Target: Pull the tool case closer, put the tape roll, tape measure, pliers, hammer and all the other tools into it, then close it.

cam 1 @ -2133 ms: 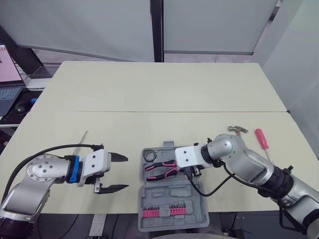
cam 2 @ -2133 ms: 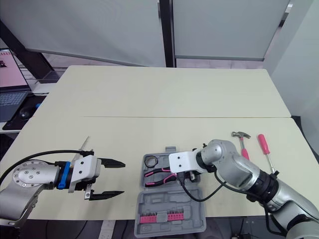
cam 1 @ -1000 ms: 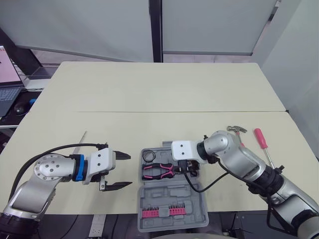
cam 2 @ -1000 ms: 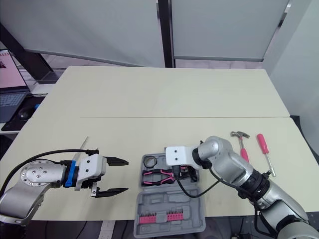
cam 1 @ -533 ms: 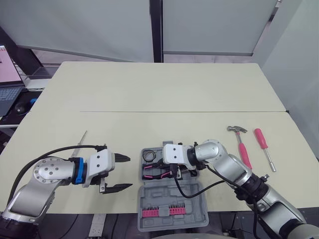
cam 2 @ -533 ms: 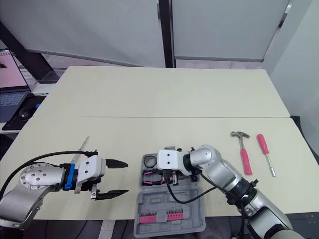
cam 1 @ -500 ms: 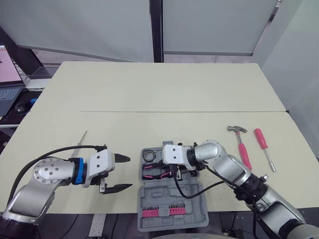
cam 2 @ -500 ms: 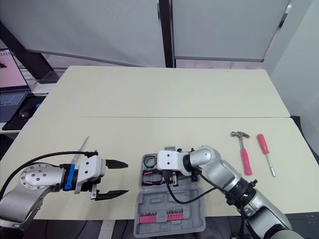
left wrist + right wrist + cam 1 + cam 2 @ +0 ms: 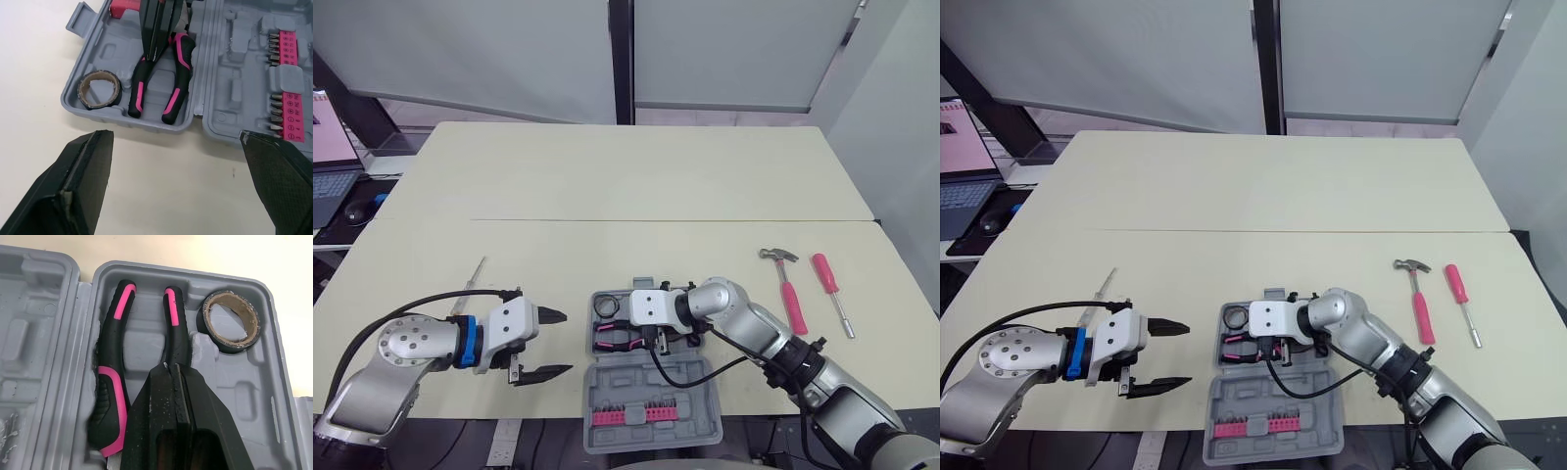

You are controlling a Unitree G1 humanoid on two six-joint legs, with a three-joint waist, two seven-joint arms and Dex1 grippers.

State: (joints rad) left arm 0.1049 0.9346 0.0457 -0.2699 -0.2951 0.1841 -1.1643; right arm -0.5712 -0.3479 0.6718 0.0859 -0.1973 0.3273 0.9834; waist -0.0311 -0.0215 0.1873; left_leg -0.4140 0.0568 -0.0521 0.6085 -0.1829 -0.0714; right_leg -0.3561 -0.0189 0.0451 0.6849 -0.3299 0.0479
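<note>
Tool case [image 9: 234, 88] lies open, flat on the table [image 9: 626, 186] at its near edge, lid half toward the robot with rows of pink-holdered bits [image 9: 626, 416]. In the far half: tape roll [image 9: 229, 321] in the corner pocket, pliers [image 9: 113, 382] just beside it, pink-and-black handles spread, lying in their moulded recess. Right gripper [image 9: 173, 369] is down over the pliers inside the case, its two black fingers pressed together with nothing seen between them; tips sit at the handle nearest the tape roll (contact or a small gap, cannot tell). Left gripper [image 9: 551, 343] hovers over bare table left of the case, fingers wide apart, holding nothing. Hammer [image 9: 786, 289] and pink-handled screwdriver [image 9: 827, 284] lie side by side on the table, right of the case and outside it. A thin pale tool [image 9: 470, 284] lies on the table to the far left.
</note>
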